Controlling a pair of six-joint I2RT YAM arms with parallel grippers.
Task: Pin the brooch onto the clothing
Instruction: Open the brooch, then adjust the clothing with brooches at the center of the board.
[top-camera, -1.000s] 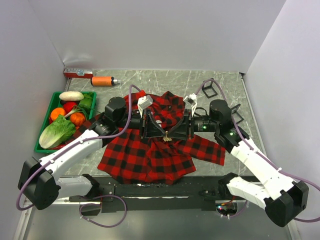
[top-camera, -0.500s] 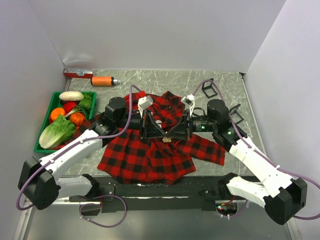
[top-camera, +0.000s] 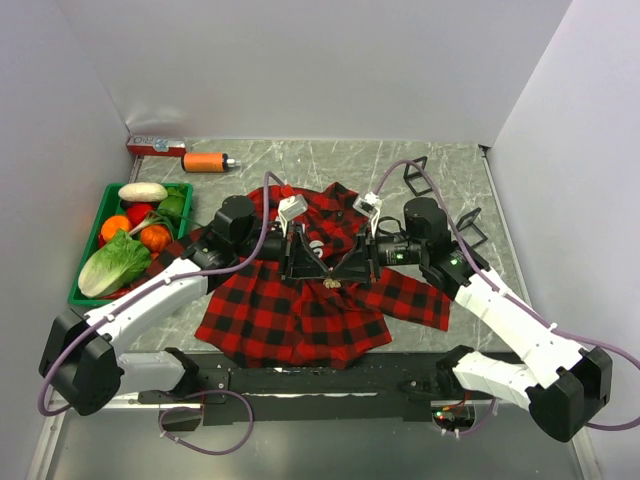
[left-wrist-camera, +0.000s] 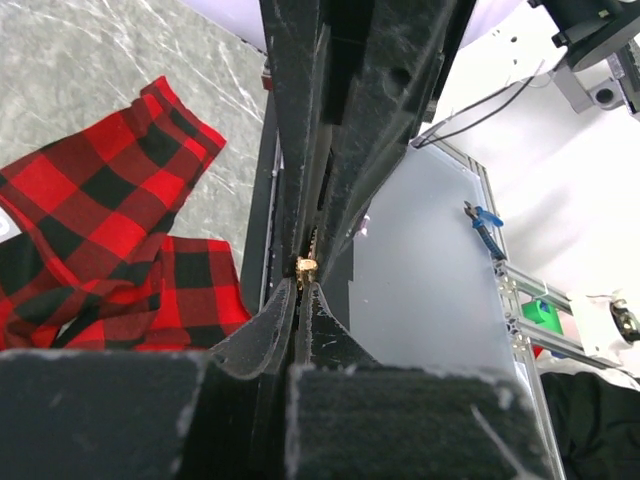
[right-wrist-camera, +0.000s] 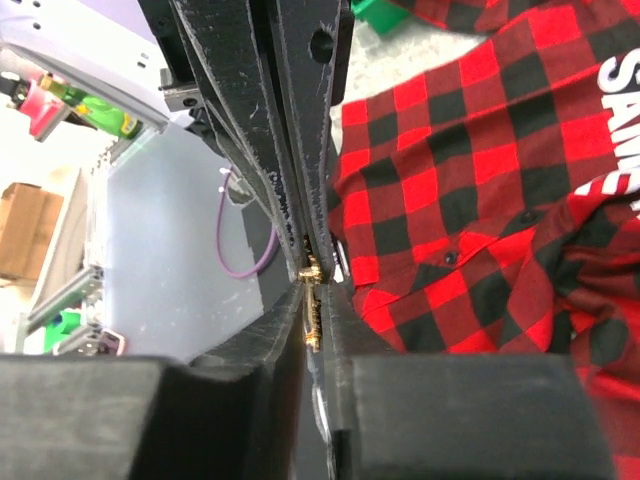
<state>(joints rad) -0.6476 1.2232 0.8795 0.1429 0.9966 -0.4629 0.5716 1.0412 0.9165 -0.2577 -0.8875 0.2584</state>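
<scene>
Small gold brooch (top-camera: 331, 283): held above the chest of the red-and-black plaid button-up shirt (top-camera: 290, 315), at the point where the two grippers meet. In the top view it is only a gold speck under the black fingers.

- Left wrist view: a gold nub (left-wrist-camera: 305, 265) sits at the very tip of the left gripper (left-wrist-camera: 298, 290). The jaws are pressed together on it, with no gap showing.
- Right wrist view: the gold metal (right-wrist-camera: 310, 270) runs down the thin slit between the right gripper's (right-wrist-camera: 312, 300) fingers, so they pinch it. The brooch's form is too hidden to make out.

Shirt: laid flat and face up, collar towards the far side, sleeves spread, hem nearest the arm bases.

- Top view only: the whole outline, with the left gripper (top-camera: 318, 265) and right gripper (top-camera: 345, 267) tip to tip over the chest.
- Right wrist view only: white block lettering (right-wrist-camera: 620, 120), dark buttons and rumpled folds.
- Left wrist view: one plaid sleeve (left-wrist-camera: 100, 230) on the grey marbled table top (top-camera: 330, 160).

Left of the shirt: a green plastic tray (top-camera: 96, 218) of vegetables. Beyond the shirt's collar, to the left: an orange cylinder (top-camera: 205, 161). To the right: black wire stands (top-camera: 415, 178).
</scene>
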